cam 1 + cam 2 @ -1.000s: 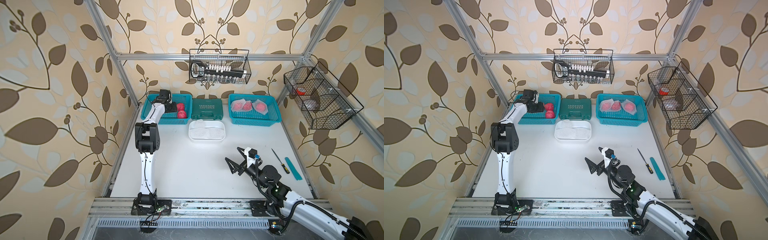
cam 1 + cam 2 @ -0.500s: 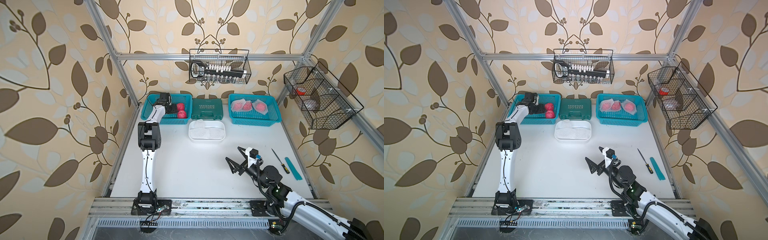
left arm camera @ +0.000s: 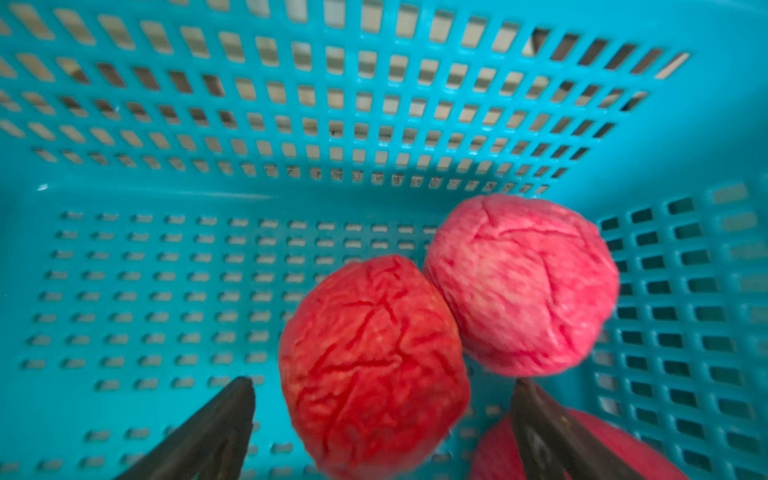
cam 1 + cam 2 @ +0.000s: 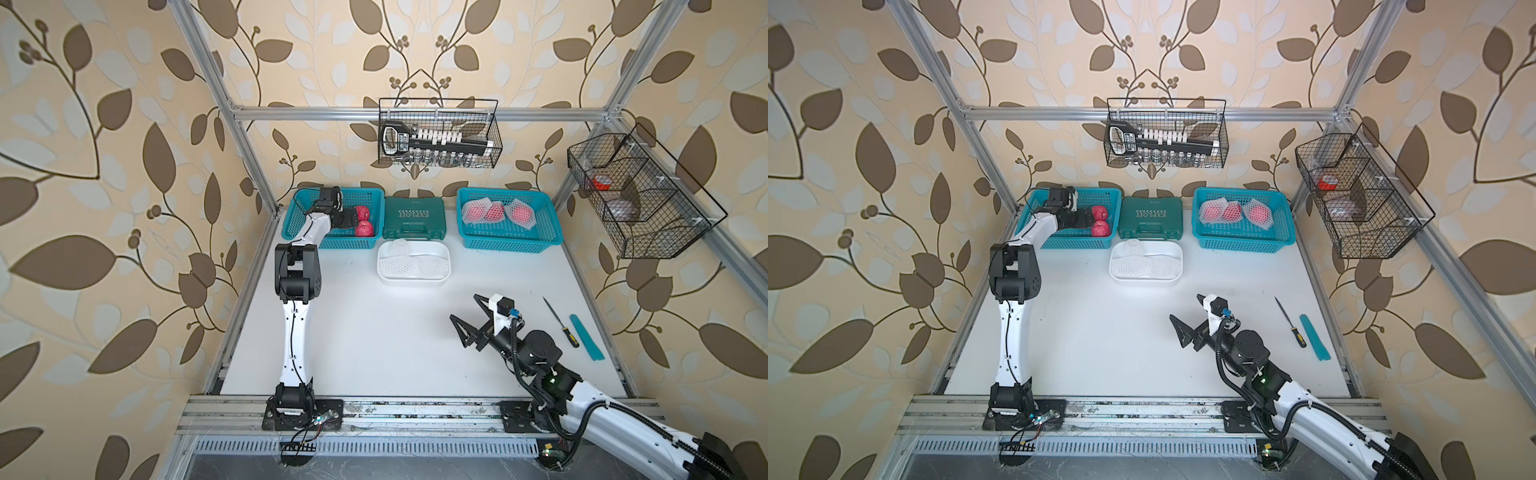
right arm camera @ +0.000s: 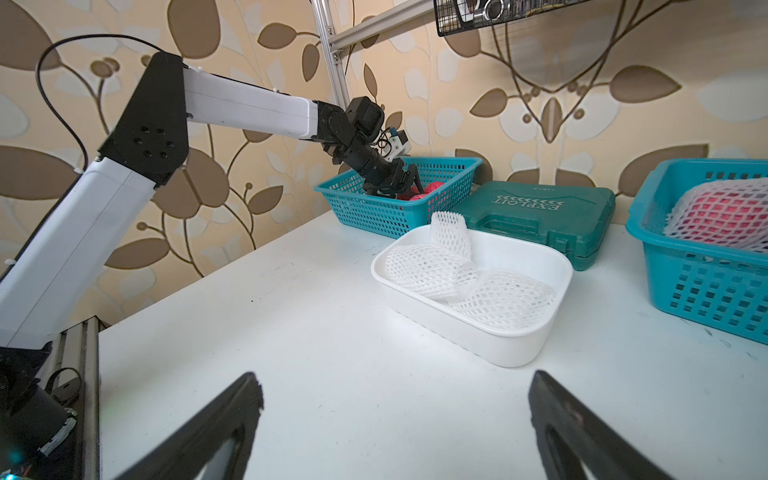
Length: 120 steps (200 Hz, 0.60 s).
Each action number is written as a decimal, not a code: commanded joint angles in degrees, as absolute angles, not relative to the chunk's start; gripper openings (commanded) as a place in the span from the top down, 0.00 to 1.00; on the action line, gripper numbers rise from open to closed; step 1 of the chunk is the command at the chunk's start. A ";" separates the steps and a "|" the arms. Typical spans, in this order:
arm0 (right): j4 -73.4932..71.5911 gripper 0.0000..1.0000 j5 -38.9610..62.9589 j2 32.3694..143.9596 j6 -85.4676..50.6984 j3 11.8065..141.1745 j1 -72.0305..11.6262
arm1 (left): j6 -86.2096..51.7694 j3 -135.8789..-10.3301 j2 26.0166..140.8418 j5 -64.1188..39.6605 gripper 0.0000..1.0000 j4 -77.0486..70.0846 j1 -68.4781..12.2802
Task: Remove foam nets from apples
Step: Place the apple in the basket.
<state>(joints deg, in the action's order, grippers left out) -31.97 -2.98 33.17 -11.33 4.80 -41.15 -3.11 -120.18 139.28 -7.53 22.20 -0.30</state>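
My left gripper [image 3: 384, 382] reaches into the left teal basket [image 4: 307, 237] and stands open. A bare red apple [image 3: 374, 365] sits between its fingers with a gap on each side. A paler bare apple [image 3: 519, 286] touches it, and a third [image 3: 615, 444] shows partly behind one finger. In both top views, three apples in foam nets [image 4: 494, 212] [image 4: 1229, 212] lie in the right teal basket [image 4: 511, 243]. Empty foam nets [image 5: 469, 282] lie in the white tub [image 4: 440, 249]. My right gripper [image 4: 464, 307] [image 5: 394, 378] hangs open and empty over the table.
A green tool case [image 4: 414, 218] lies between the two teal baskets. A screwdriver [image 4: 561, 322] and a teal strip [image 4: 586, 336] lie near the table's right edge. Wire baskets hang on the back wall [image 4: 438, 139] and the right wall [image 4: 640, 199].
My left gripper has opened inside the left basket and let go of the red apple, and that arm's elbow has shifted a little. The right arm has not moved.
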 commanded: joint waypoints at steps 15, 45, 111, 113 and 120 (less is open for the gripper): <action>-33.53 0.00 -3.23 32.63 -12.21 3.86 -41.40 | -3.77 -111.19 124.27 -9.40 0.01 14.79 -0.01; -33.91 0.00 -3.52 33.52 -12.39 3.93 -41.40 | -6.89 -101.80 115.98 -10.95 0.01 10.81 -0.08; -19.08 0.01 -22.68 42.39 -23.45 15.57 -37.04 | -12.11 -69.36 90.67 -9.99 0.03 -1.55 -8.43; -18.90 0.00 -22.19 42.92 -23.66 16.15 -36.35 | -12.04 -68.38 89.79 -9.70 0.03 -1.68 -9.07; -18.59 0.00 -20.02 44.82 -24.36 18.32 -33.30 | -12.33 -65.59 87.10 -7.95 0.02 -1.91 -11.48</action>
<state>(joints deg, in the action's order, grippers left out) -23.79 -15.70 41.01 -18.61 10.76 -38.70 -11.07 -73.10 95.81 -10.55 2.87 -4.21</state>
